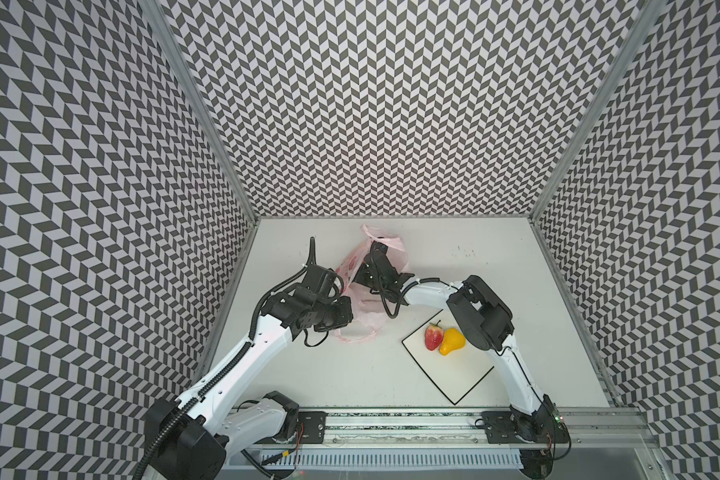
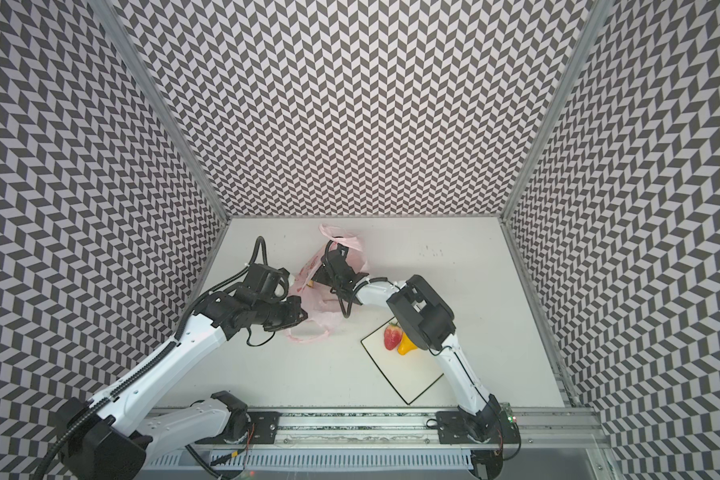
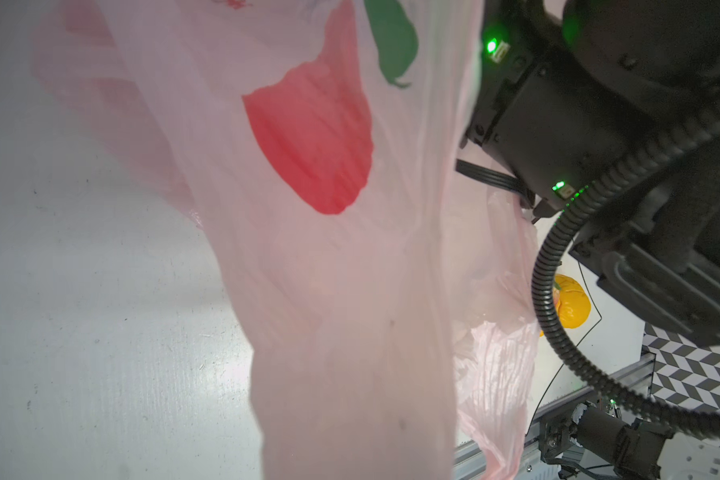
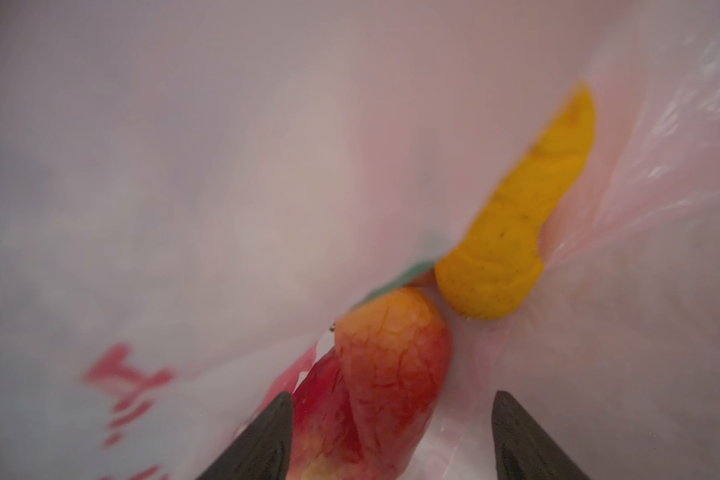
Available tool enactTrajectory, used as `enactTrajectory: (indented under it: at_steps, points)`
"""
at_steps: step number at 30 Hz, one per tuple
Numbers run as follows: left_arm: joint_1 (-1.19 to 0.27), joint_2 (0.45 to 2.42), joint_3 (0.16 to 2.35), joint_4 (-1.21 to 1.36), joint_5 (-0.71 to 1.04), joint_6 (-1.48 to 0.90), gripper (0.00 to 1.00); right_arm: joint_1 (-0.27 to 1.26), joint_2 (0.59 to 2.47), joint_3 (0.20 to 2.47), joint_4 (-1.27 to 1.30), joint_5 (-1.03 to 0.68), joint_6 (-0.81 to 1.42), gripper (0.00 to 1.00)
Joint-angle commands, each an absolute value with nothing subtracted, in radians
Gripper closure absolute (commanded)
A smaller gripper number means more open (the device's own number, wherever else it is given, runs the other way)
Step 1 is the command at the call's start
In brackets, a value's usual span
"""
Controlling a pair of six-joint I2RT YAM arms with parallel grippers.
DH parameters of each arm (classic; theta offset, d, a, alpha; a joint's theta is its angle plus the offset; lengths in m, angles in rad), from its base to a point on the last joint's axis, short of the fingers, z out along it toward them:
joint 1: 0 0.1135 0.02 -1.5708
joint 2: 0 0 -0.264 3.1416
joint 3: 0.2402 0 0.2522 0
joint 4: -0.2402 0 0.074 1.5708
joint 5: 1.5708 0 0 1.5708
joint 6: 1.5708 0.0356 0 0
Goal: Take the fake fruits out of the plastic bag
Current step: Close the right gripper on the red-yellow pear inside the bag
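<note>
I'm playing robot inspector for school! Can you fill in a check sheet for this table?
Surface: pale table, faint scuffs.
Job's things: plastic bag partly lifted; strawberry and yellow pear together on the white board; red fruit and yellow fruit inside the bag.
Clutter: nothing seen.
Grippers: left gripper shut, apparently pinching the bag; right gripper open inside it, straddling the red fruit.
Cables: black conduit along left arm; loose loop beside the bag.
Surroundings: chevron walls, front rail.

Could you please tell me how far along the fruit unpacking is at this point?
Done: a strawberry and a yellow pear lie on the white board. In hand: the left gripper seems to hold the plastic bag up while the right gripper, open inside it, straddles a red fruit. Remaining: that fruit, a yellow fruit behind it, and any hidden ones.
</note>
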State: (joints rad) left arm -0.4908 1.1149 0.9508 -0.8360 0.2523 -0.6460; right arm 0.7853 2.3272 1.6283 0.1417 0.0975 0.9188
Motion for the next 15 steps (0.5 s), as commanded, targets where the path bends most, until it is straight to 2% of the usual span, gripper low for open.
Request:
enactTrajectory:
  at_steps: [1,15]
  points:
    - [-0.501,1.122,0.99,-0.854,0.255,-0.644,1.0,0.788,2.364,1.658,0.202,0.21,0.899,0.26]
    - [-0.516,1.127,1.005,-0.861,0.246,-0.654,1.0,0.788,2.466,1.798,0.102,0.323,0.848,0.35]
